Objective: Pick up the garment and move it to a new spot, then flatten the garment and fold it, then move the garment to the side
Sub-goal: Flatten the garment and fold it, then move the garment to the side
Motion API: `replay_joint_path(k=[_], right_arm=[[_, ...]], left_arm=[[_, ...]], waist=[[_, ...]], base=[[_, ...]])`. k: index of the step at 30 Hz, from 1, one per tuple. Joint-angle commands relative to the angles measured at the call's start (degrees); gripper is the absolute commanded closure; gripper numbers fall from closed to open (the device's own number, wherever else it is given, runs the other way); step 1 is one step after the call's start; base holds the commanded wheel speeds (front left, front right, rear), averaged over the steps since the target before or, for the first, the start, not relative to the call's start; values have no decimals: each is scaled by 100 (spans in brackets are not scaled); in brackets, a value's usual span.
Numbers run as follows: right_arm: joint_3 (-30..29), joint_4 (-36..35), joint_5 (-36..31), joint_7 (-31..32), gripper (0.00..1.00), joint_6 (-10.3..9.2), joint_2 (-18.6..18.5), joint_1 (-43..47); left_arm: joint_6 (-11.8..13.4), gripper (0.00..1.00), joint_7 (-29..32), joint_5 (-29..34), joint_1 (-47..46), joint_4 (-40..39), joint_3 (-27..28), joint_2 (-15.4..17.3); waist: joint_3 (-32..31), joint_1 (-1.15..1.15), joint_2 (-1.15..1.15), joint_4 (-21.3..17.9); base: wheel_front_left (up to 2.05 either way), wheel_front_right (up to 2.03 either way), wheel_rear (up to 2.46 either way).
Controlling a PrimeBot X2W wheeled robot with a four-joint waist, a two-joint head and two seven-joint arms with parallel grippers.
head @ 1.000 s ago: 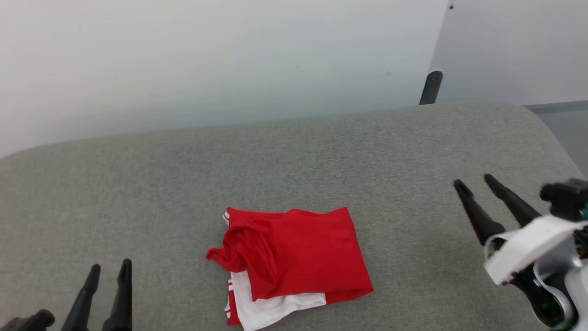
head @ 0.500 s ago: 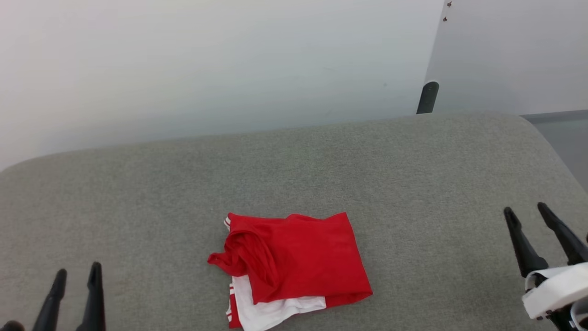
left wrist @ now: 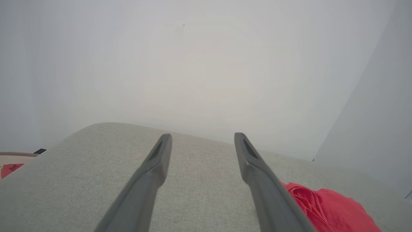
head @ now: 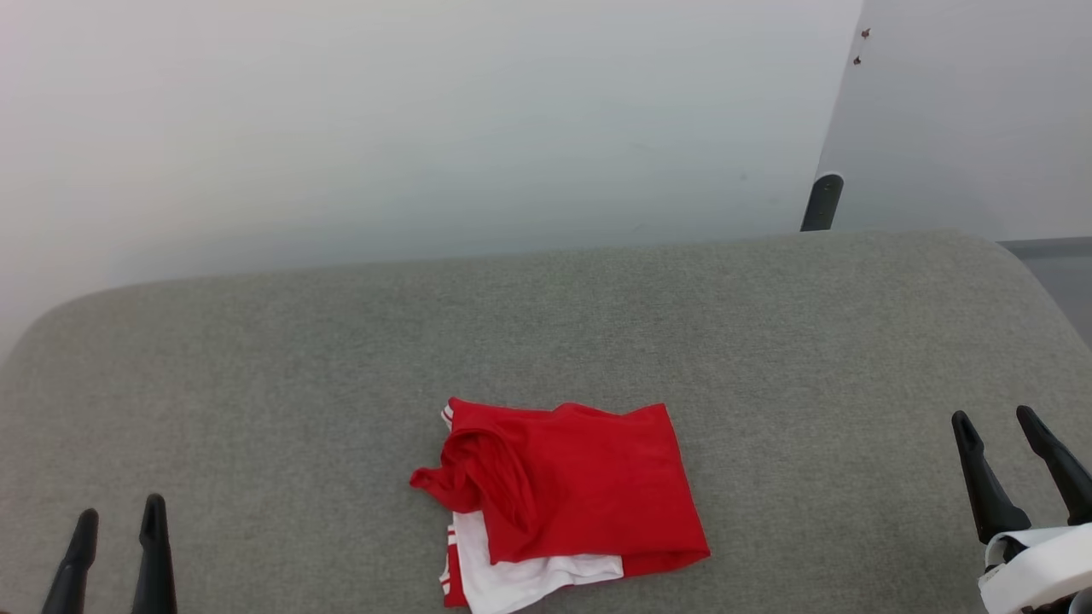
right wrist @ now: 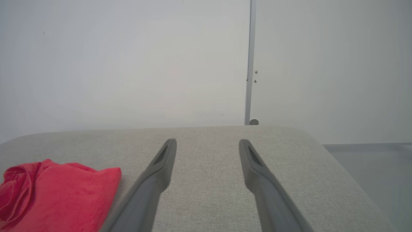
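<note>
A grey fabric-covered surface (head: 256, 358) with rounded corners stands before a plain pale wall (head: 384, 128). A short dark post (head: 821, 203) rises behind its far edge. Grey floor (head: 1062, 273) shows at right.

The right gripper (head: 992, 415) has pulled back from the middle right of the head view down into its lower right corner. The left gripper (head: 120, 509) has risen slightly and moved further left. The head camera has also shifted, so the whole scene sits slightly lower

Red garment (head: 589, 486) soft matt cloth, creased; counter (head: 341, 358) covered in coarse matt grey weave; wall (head: 426, 128) smooth, matt.
</note>
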Motion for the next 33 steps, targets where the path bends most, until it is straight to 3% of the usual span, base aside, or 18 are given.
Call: replay_joint_path(k=[1, 15, 23, 33], right_arm=[[-15, -44, -51, 31, 0, 0, 4, 49], [46, -118, -120, 189, 0, 0, 95, 101], [230, 93, -14, 524, 0, 0, 249, -90], [590, 497, 121, 1460, 0, -1, 373, -374]], left_arm=[[-17, 0, 9, 45, 67, -29, 22, -24], [-17, 0, 9, 62, 74, -128, 56, -16], [-17, 0, 9, 13, 26, -116, 67, 6], [-17, 0, 9, -8, 17, -93, -59, 6]], waist=[[-21, 0, 0, 32], [-85, 0, 0, 311], [-91, 0, 0, 905], [-5, 0, 0, 1665]], base=[[0, 0, 0], [0, 0, 0], [0, 0, 0], [0, 0, 0]])
